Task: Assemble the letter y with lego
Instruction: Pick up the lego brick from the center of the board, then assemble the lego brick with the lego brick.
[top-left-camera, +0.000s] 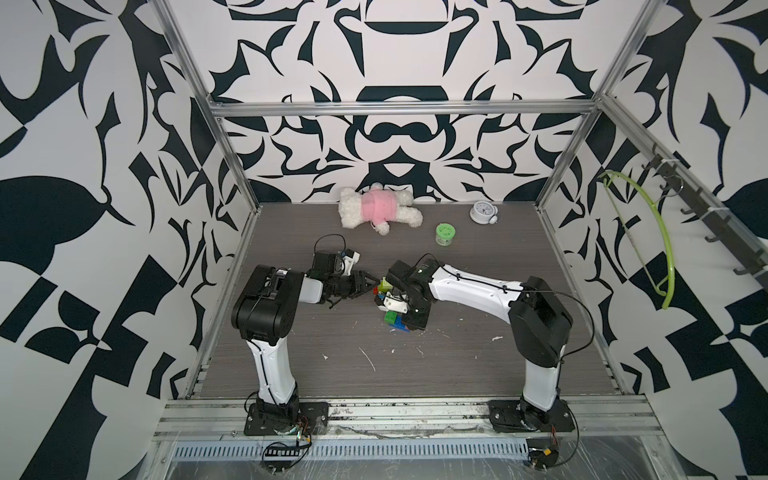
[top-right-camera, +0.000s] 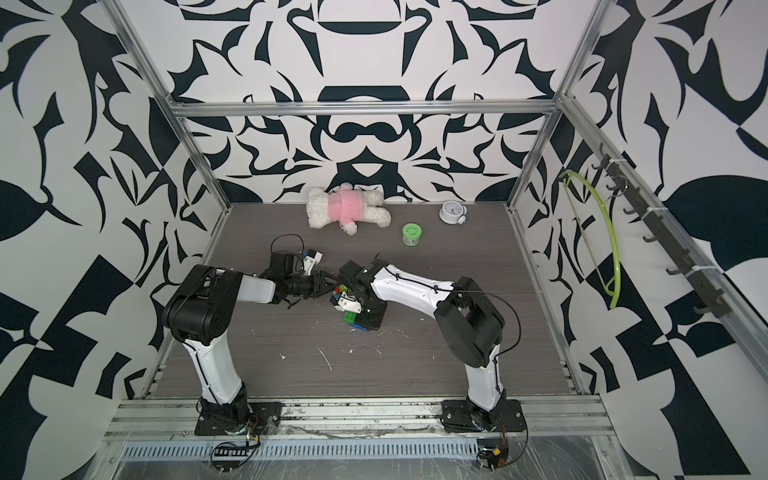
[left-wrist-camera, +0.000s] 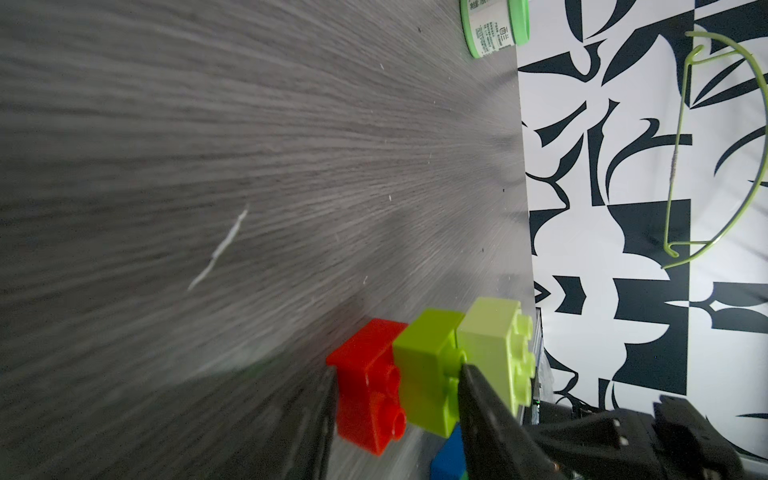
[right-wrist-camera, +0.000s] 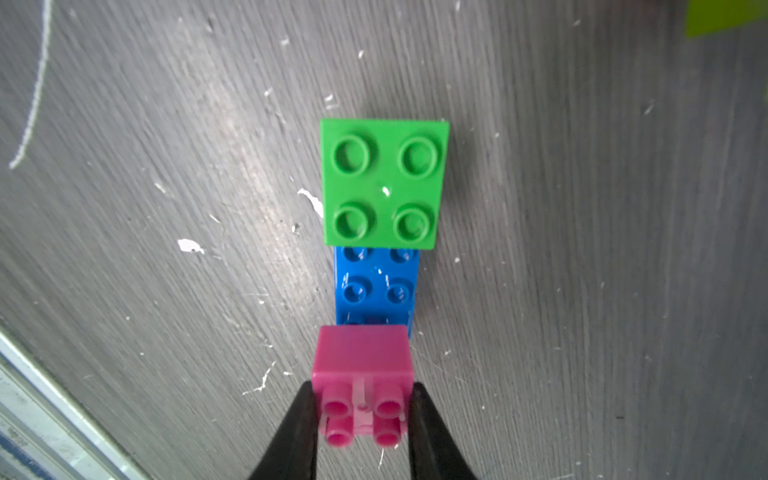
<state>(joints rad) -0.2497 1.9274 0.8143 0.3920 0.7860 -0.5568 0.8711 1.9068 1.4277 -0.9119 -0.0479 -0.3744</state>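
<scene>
Twin high views over the whole table (top-left-camera: 478, 365); wrist cameras close on lego (left-wrist-camera: 428, 374) (blue brick (right-wrist-camera: 376, 291) in both).

Left arm (top-left-camera: 270, 307) — upper link upright from the near-rail base, forearm folded level toward centre. Left gripper (top-left-camera: 371, 286) points sideways, jaws closed on the brick stack (left-wrist-camera: 424, 365). Right arm (top-left-camera: 473, 286) slopes inward from a raised elbow, wrist bent downward — right gripper (right-wrist-camera: 362, 399) points straight down, jaws clamped on the pink brick (right-wrist-camera: 361, 353).
</scene>
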